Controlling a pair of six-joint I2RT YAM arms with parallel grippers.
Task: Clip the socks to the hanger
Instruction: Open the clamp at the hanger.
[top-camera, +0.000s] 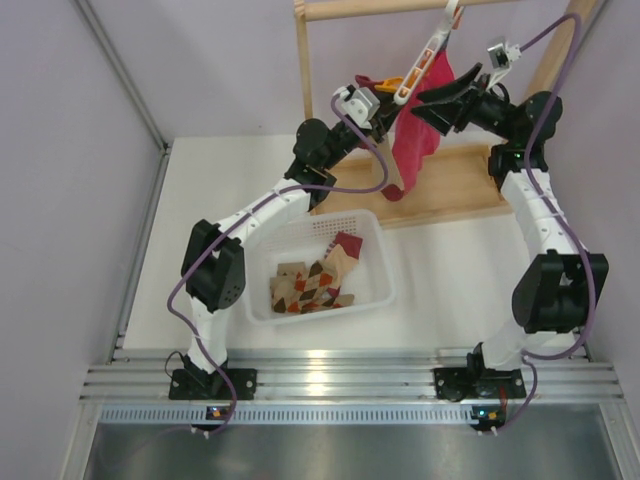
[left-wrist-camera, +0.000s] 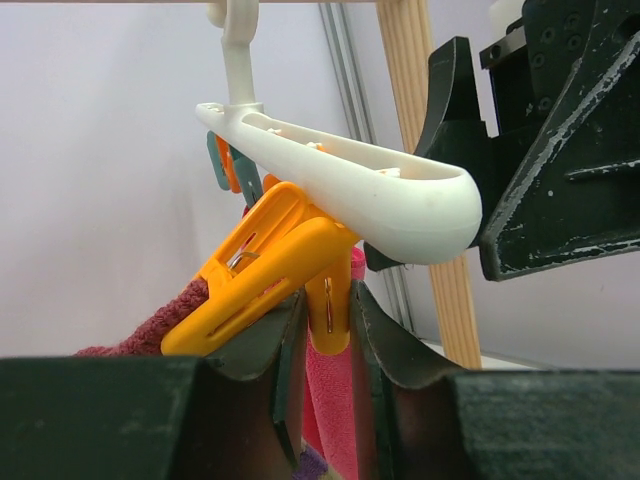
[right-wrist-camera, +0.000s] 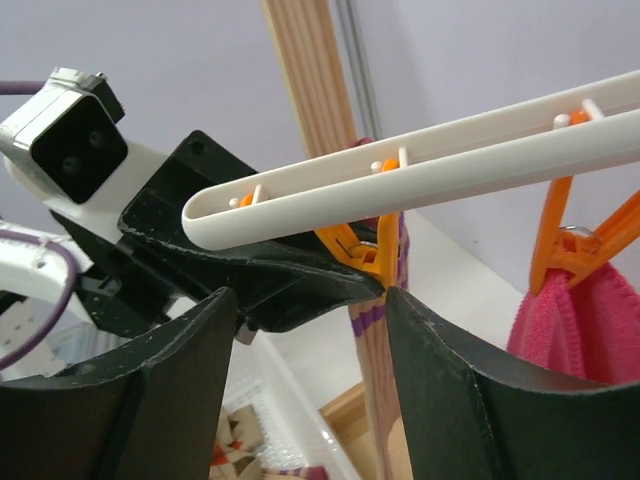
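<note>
Left wrist view, clipping step in hand: the left pincer (left-wrist-camera: 328, 298) clenches an orange clip (left-wrist-camera: 328, 330) under the hanger (left-wrist-camera: 380, 185) tip, a striped sock (top-camera: 393, 178) dangling below it. The right pincer (right-wrist-camera: 308, 300) gapes empty beneath the hanger. Next, probably: seat the cuff, then release gently

Both arms: white links (top-camera: 262, 205), black joints (top-camera: 213, 272), purple cables (top-camera: 170, 300).

Basket (top-camera: 375, 290) sits mid-counter (top-camera: 450, 270), socks (top-camera: 315, 282) in it. Behind it, on the far side, stands the rack (top-camera: 470, 190), hanger (top-camera: 432, 50) hooked on its top bar. A cloth (top-camera: 420, 140) hangs from the hanger. The clip (left-wrist-camera: 270, 270) at the hanger's left end sits between the left jaws; right jaws just right of the cloth.
</note>
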